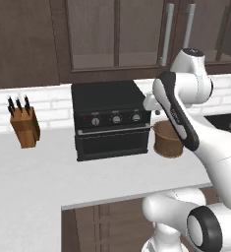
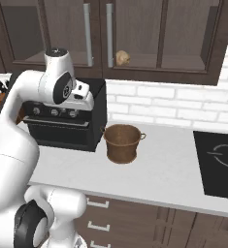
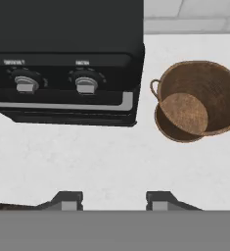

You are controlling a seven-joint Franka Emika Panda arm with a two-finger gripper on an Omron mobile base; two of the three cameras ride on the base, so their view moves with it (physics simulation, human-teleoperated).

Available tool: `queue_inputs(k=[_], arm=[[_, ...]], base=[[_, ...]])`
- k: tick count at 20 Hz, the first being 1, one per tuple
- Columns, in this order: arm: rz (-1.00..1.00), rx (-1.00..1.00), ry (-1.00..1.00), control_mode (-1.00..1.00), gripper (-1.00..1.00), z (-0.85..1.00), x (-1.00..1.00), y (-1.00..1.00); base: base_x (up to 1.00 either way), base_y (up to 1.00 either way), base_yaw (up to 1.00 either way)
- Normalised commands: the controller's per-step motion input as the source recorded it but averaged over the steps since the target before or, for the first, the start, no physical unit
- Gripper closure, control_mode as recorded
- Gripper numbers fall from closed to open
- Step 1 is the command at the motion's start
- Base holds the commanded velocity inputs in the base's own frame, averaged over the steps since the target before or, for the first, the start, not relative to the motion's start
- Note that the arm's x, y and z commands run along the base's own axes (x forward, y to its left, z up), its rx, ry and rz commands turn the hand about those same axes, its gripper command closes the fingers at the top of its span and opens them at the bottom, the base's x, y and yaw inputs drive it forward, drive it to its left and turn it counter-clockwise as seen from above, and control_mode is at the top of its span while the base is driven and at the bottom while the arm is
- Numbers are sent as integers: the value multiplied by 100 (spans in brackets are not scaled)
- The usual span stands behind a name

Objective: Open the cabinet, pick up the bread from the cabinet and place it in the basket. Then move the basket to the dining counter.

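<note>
The gripper (image 3: 114, 200) hangs over the white worktop (image 3: 87, 162). Its two dark finger tips stand apart with bare worktop between them. They hold nothing and touch nothing.

From the gripper in the hand view, the basket (image 3: 197, 100) sits at about 1 o'clock. It is one round brown woven basket, and it stands upright on the worktop. You can look right down to its woven floor. There is nothing inside it. One small loop handle shows on its rim in this view; the right base view shows one on the other side too.

At about 11 o'clock from the gripper is one black toaster oven (image 3: 62, 63), just beside the basket but not touching it. Two round knobs show on its front here, and the left base view shows three.

Up above, the cabinet (image 2: 135, 38) hangs on the wall with its glass doors shut. Two long silver bar handles (image 2: 88, 34) stand side by side. Behind the glass, one small golden bread (image 2: 122, 58) rests on the shelf, at about 12 o'clock from the basket in the right base view.

Far off at 9 o'clock from the oven in the left base view stands one wooden knife block (image 1: 24, 125). It seems to hold three knives, but they are small and hard to count.

A black stove top (image 2: 217, 162) lies at 3 o'clock from the basket.
</note>
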Motion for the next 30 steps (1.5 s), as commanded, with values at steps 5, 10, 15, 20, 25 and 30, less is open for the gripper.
queue_inputs(k=[5,10,15,20,25,30], arm=[[0,0,0,-100,-100,-2,-22,0],[-2,0,-40,-100,-100,23,-19,10],[-11,0,-56,-100,-100,76,0,0],[-14,0,-40,-100,-100,87,6,-17],[-14,2,-14,-100,-100,97,11,-24],[-6,17,0,-100,-100,70,5,-15]], base=[[0,0,0],[0,0,0],[0,0,0],[0,0,0],[0,0,0],[0,0,0]])
